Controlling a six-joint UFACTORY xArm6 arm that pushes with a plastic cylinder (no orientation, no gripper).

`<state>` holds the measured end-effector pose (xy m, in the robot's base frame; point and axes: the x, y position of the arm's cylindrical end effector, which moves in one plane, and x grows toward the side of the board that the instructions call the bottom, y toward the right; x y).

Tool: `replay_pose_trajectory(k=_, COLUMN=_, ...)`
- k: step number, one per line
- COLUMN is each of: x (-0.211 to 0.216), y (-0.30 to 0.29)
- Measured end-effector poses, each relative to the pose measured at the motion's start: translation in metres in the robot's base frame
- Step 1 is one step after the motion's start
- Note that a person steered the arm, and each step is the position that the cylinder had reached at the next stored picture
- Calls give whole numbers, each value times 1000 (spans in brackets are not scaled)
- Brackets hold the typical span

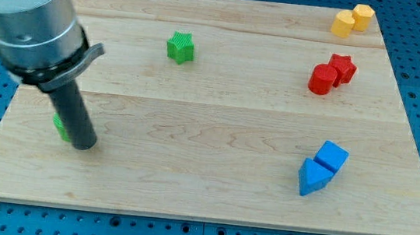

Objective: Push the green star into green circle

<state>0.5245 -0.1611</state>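
Note:
The green star [180,47] lies on the wooden board [204,172] toward the view's upper left of centre. The green circle [60,125] is near the board's left edge, mostly hidden behind my rod; only a small green sliver shows. My tip [84,146] rests on the board just right of and below that sliver, far to the lower left of the green star.
Two yellow blocks [351,20] sit together at the top right corner. A red cylinder [323,79] and a red star [343,68] touch at the right. A blue cube [332,156] and a blue triangle [311,177] touch at the lower right.

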Motion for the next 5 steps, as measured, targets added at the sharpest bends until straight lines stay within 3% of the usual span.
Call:
replay_pose_trajectory(k=1, x=-49, y=43)
replay_pose_trajectory(k=2, x=-109, y=151)
replay_pose_trajectory(k=3, x=-184, y=196)
replay_pose_trajectory(k=4, x=-210, y=128)
replay_pose_trajectory(k=5, x=-175, y=58)
